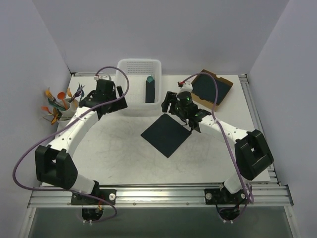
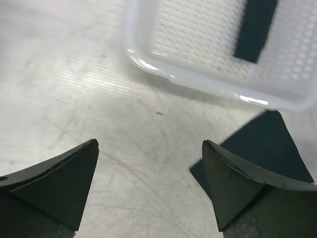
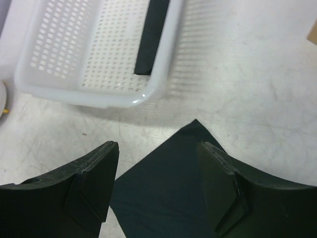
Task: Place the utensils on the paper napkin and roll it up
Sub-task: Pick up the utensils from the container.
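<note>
The left hand (image 2: 148, 148) hangs released and empty beside the basket (image 2: 148, 64). The right hand (image 3: 157, 146), also released, hangs over a corner of the flat paper napkin (image 3: 168, 198). Orange utensils (image 1: 48, 93) stand left of the left hand.

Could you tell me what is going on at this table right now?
Two robot arms are preparing to wrap cutlery in a napkin, and one set is already wrapped. The paper napkin lies flat and bare mid-table. The orange utensils stand in a cup at the far left. The left gripper hangs open and empty beside the white basket, which holds a dark roll. The right gripper, also open and empty, hovers at the napkin's far corner.
</note>
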